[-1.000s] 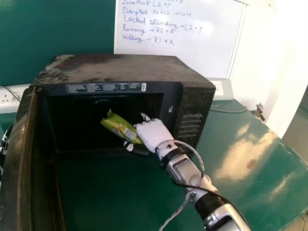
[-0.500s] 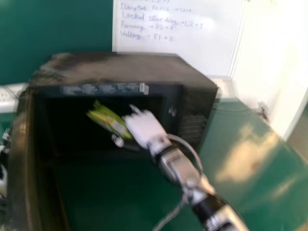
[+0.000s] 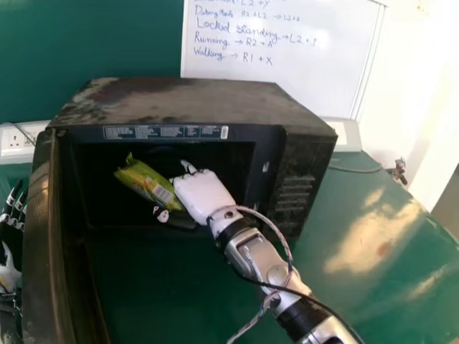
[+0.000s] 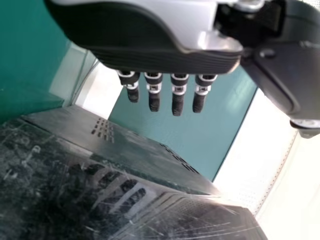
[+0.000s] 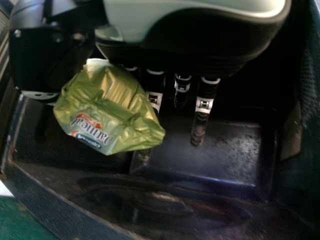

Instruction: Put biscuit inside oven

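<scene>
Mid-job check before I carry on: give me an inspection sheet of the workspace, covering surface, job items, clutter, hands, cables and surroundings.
Surface: green table, bright glare patches on the right.
Job items: oven with its door open; green biscuit packet at the oven opening, in the right hand.
Clutter: small object near the table's far edge, too small to identify.
Hands: right hand gripping the packet; left hand open, beyond the door.
Cables: one looped along the right arm; another beside the oven's far right.
Surroundings: whiteboard with handwriting; wall socket.
</scene>
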### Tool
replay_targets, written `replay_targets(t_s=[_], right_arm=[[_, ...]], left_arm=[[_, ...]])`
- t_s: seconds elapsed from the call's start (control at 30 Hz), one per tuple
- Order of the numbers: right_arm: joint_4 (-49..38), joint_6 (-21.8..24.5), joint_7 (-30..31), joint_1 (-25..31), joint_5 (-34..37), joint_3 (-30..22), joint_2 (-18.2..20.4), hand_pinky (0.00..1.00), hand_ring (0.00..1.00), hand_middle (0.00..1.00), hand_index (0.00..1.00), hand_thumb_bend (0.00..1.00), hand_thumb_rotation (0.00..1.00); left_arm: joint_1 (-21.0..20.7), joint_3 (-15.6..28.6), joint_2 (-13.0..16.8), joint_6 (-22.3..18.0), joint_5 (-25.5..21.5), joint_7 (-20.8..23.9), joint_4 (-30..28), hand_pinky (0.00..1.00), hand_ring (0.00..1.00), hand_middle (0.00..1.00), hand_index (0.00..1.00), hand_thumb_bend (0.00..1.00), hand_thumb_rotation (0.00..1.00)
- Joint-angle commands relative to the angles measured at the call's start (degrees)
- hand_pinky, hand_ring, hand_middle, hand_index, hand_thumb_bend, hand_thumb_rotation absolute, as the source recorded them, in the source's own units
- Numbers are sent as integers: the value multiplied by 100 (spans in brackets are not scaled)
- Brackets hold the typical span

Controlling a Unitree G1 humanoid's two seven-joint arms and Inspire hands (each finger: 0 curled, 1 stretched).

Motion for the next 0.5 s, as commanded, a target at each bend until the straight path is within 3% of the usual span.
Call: replay_targets(t_s=[0.0,0.03,0.13,0.47], right_arm=[[-25,33,16,15,0,52,63,65,66,50,49,53,0],[22,17,-17,-3,-3,61,72,66,67,61,49,52,7],[188,-19,-120,-72,1,77,105,65,66,68,49,52,12],[1217,-252,-640,-545,-12,176,238,62,60,63,49,52,12]], left_arm=[[219,-36,-232,-54,-20,-32,252,40,63,71,86,4,0],[225,-36,-237,-47,-19,-23,245,40,63,71,86,4,0],[243,-48,-254,-56,-2,2,206,41,63,71,86,4,0],[303,-69,-309,-24,10,86,70,42,62,70,86,5,0]])
